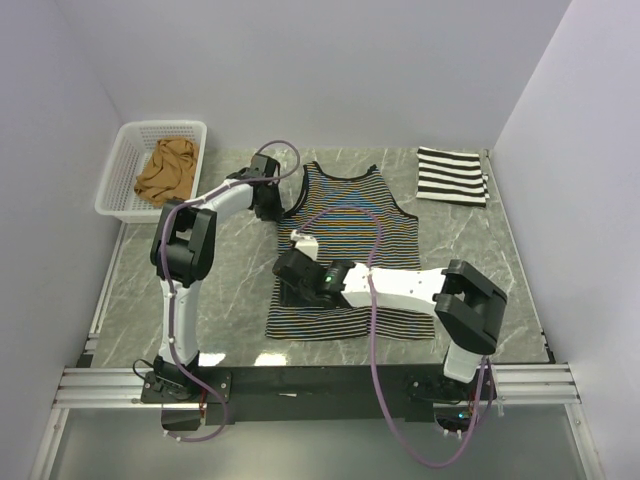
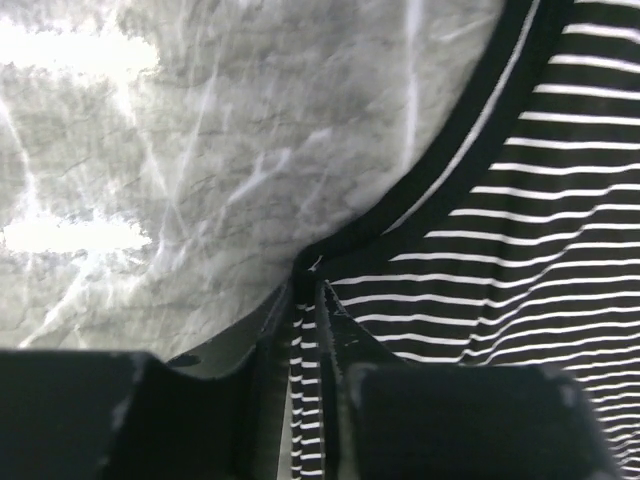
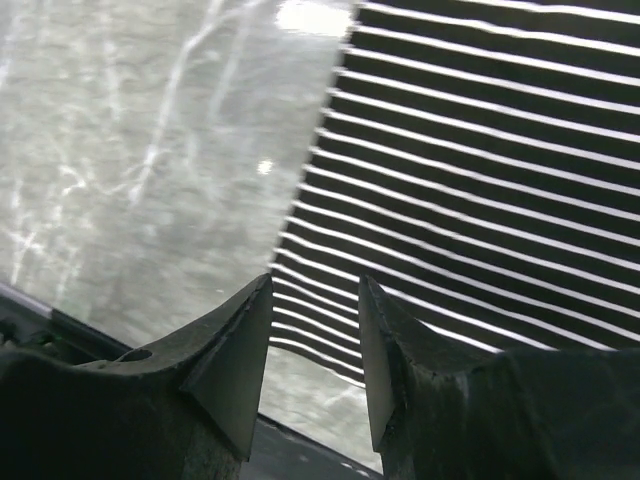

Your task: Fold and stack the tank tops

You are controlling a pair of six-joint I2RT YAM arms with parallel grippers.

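The thin dark multicolour striped tank top (image 1: 345, 240) lies spread flat in the middle of the table. My left gripper (image 1: 272, 205) is at its left armhole, shut on a pinched strip of the striped fabric (image 2: 305, 340) beside the dark edge binding. My right gripper (image 1: 290, 275) hovers at the top's lower left side. In the right wrist view its jaws stand open (image 3: 315, 290) over the edge of the fabric (image 3: 480, 180). A bold black-and-white striped tank top (image 1: 452, 176) lies folded at the back right. The tan-brown tank top (image 1: 167, 170) is bunched in the basket.
A white mesh basket (image 1: 112, 175) sits at the back left corner of the grey marbled table (image 1: 240, 290). White walls close in the back and both sides. The arm bases and a metal rail run along the near edge.
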